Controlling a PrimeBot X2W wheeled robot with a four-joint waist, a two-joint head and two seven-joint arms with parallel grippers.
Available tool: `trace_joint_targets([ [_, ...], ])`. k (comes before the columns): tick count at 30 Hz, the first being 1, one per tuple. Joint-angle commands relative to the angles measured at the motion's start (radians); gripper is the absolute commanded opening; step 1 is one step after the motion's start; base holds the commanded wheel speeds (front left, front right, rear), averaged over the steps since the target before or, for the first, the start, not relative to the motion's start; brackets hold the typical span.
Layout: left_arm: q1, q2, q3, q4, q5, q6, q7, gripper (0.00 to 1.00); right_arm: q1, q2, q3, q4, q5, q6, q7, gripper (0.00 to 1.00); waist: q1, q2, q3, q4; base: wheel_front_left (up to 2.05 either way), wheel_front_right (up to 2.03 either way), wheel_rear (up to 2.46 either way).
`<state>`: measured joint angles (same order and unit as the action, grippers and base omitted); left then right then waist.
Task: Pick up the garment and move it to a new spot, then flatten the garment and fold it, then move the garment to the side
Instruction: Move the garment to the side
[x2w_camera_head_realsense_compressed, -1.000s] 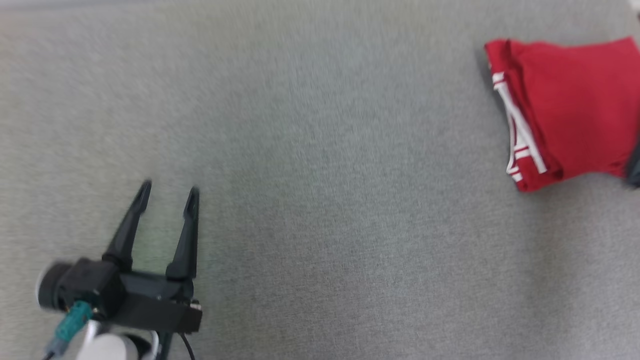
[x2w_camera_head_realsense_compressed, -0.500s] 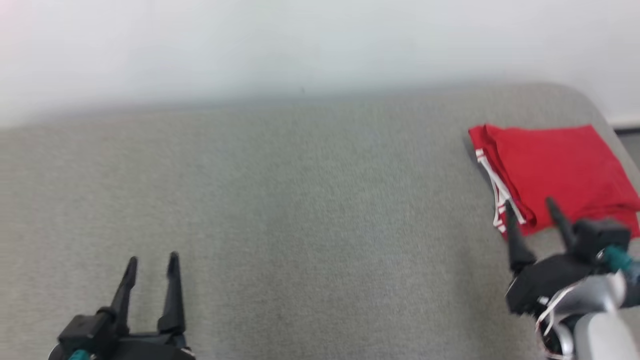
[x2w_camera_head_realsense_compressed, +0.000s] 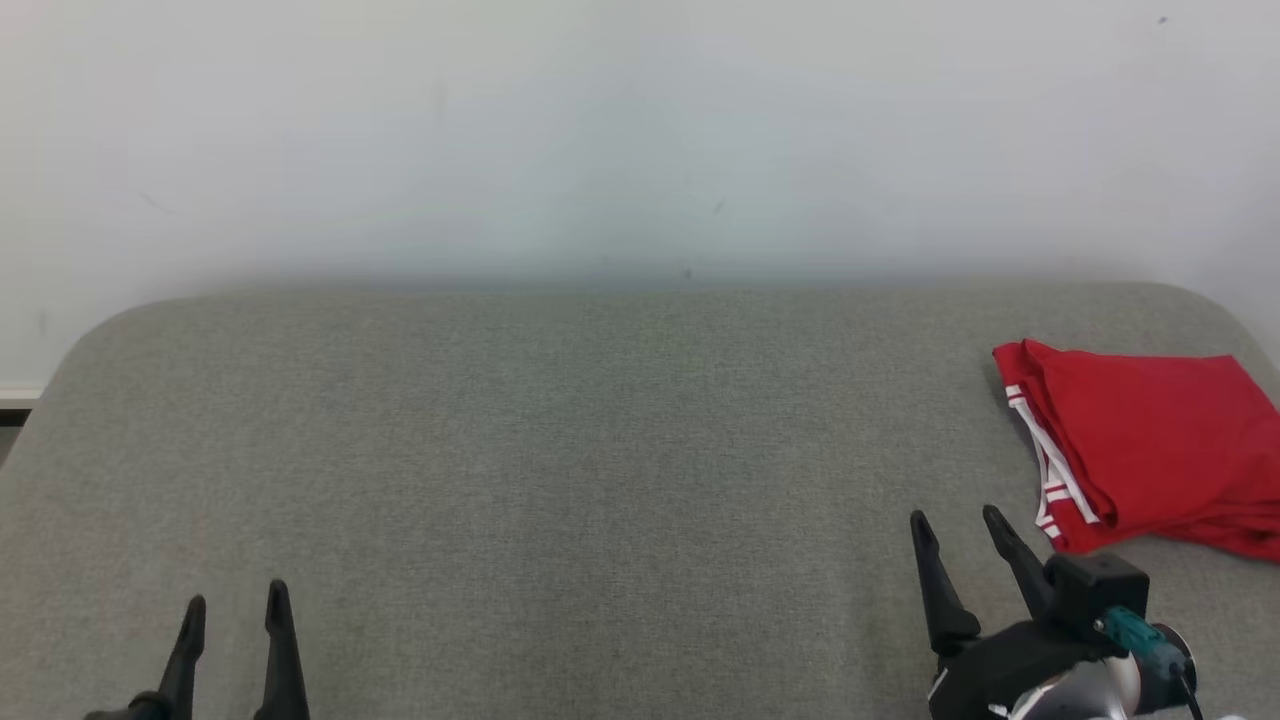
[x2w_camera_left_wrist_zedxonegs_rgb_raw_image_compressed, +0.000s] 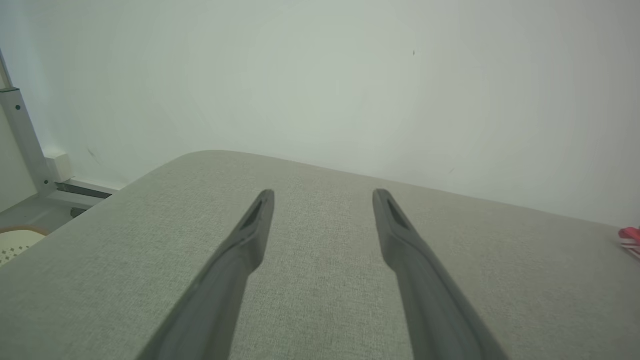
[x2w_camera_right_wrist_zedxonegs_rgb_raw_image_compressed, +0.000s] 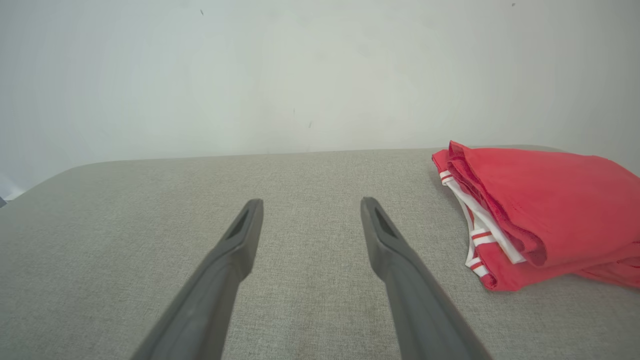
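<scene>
- The garment (x2w_camera_head_realsense_compressed: 1150, 440) is a red piece of clothing, folded into a flat, roughly square bundle, lying at the far right of the grey cloth-covered table (x2w_camera_head_realsense_compressed: 560, 450), close to its rounded right corner.
- White striped trim (x2w_camera_head_realsense_compressed: 1050, 470) runs along the folded edge that faces the middle of the table; in the right wrist view several layers of cloth show stacked at that edge.
- The right pincer (x2w_camera_head_realsense_compressed: 954, 515) sits at the lower right of the head view, its two dark fingers spread wide with nothing between them.
- Its tips point up the view and stand just short of the near left corner of the garment, apart from the cloth.
- A teal connector (x2w_camera_head_realsense_compressed: 1125, 628) shows on the right wrist behind the fingers.
- In the right wrist view the garment lies to the right of the fingers, beyond the line of the tips, and bare table shows between the two fingers.
- The left pincer (x2w_camera_head_realsense_compressed: 236, 594) is at the lower left of the head view, also spread wide and empty, over bare table and well apart from the garment.
- In the left wrist view a small red and white sliver of the garment shows at the right edge, far across the table.
- A plain pale wall (x2w_camera_head_realsense_compressed: 600, 130) rises behind the table's far edge.
- The left wrist view also shows a pale metal post (x2w_camera_left_wrist_zedxonegs_rgb_raw_image_compressed: 22, 135) against the wall, beyond the table's left corner.
</scene>
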<state>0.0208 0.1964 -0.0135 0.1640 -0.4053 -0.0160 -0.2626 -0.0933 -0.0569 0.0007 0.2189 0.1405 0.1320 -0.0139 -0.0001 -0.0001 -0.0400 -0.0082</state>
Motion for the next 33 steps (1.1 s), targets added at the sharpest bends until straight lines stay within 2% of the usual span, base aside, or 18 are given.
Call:
trace_joint_targets([
  [1, 0.023, -0.006, 0.008, 0.01, 0.02, -0.015, -0.003, 1.0, 0.024, 0.0, -0.002, 0.009, -0.012, -0.002, -0.019, 1.0, 0.0001, 0.0001, -0.011, 0.02, 0.0, 0.0, 0.0],
  [15, 0.038, -0.049, 0.037, 0.057, 0.075, -0.071, -0.003, 1.0, 0.08, 0.007, 0.013, 0.036, -0.011, -0.002, -0.047, 1.0, 0.0001, 0.0001, -0.005, 0.027, 0.0, 0.0, 0.0],
  [33, 0.009, -0.074, 0.06, 0.08, 0.082, -0.107, -0.003, 1.0, 0.061, 0.007, 0.004, 0.037, -0.009, -0.002, -0.048, 1.0, 0.0001, 0.0001, 0.005, 0.01, 0.0, 0.0, 0.0],
])
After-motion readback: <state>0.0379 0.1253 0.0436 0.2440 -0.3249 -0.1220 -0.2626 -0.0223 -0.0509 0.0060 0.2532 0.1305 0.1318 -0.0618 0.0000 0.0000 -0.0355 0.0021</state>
